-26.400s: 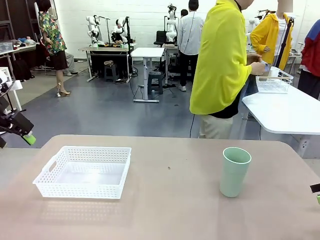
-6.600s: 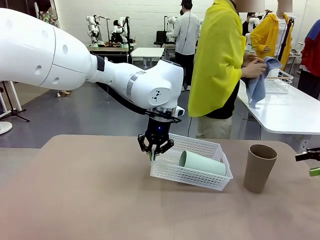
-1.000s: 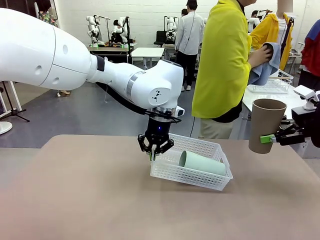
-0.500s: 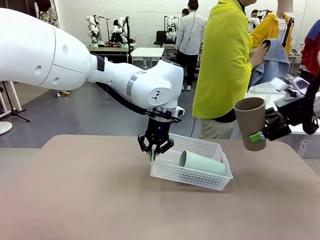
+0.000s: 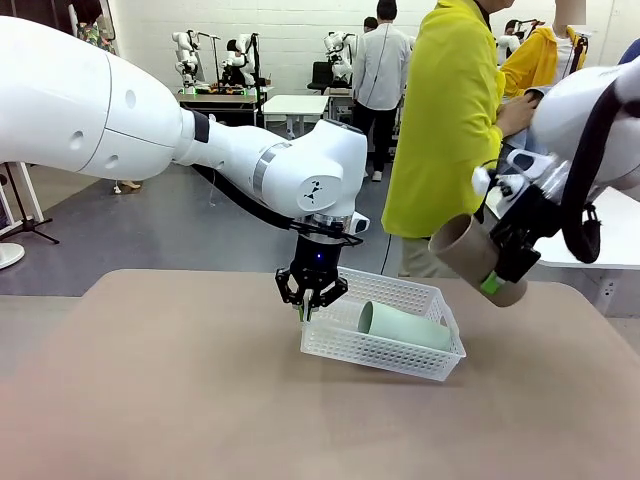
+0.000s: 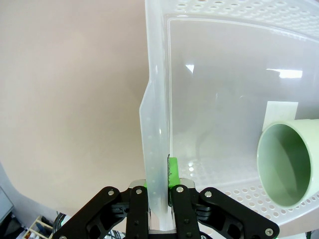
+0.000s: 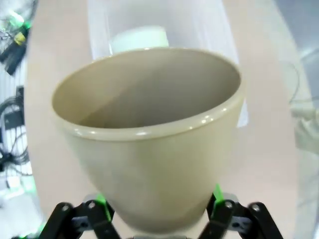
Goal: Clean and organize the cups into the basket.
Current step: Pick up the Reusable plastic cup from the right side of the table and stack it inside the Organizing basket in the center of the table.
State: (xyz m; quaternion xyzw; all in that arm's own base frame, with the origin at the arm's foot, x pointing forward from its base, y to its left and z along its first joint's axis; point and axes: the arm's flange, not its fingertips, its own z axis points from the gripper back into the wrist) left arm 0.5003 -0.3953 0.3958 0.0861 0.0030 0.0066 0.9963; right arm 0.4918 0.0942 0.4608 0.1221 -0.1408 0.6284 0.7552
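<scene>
Step in hand: loading the second cup. The left gripper point(image 5: 312, 300) is clamped shut on the rim of the basket point(image 5: 380, 352), which sits tilted. The mint cup point(image 5: 405, 326) lies inside it. The right gripper point(image 5: 497, 268) grips the brown cup point(image 5: 458, 246), airborne at the basket's two o'clock with its mouth tipped toward the basket. The next move calls for lowering it in beside the mint cup.

The left arm point(image 5: 150, 120) is glossy white with a silver joint ring; its black pincer point(image 5: 305, 314) has green pads.

No legible words, numbers or brand names anywhere. Small dark emblem point(image 5: 313, 190) on left arm point(image 5: 230, 150) joint: symbol only, no letters.
</scene>
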